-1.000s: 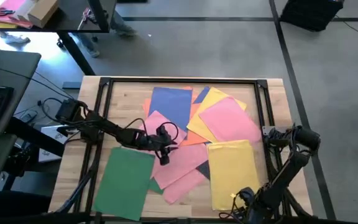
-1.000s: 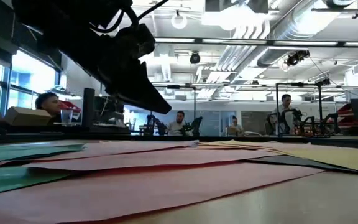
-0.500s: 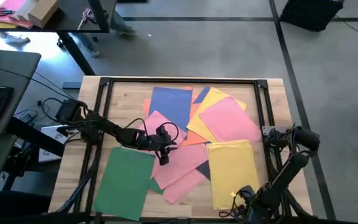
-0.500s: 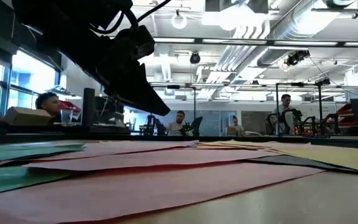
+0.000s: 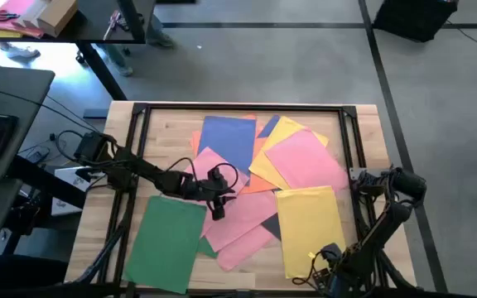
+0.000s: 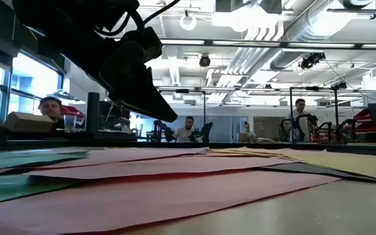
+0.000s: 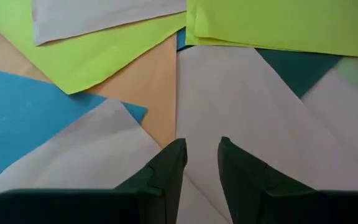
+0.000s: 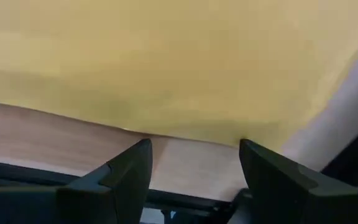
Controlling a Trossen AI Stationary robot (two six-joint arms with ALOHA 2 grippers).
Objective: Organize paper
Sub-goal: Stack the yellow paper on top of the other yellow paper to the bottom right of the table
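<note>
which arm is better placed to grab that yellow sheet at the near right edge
The right. Its right gripper sits open at the near edge of the yellow sheet; the left gripper hangs mid-table over pink sheets.

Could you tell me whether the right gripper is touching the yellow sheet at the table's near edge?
Touching. The right wrist view shows the right gripper open, its fingertips at the edge of the yellow sheet.

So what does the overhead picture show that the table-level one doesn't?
Only the overhead view shows the whole spread: the green sheet, blue sheet, the near yellow sheet, and the right claw at the table's near edge. Only the table-level view shows people seated in the room behind. Both show the left claw above the pink sheets.
</note>
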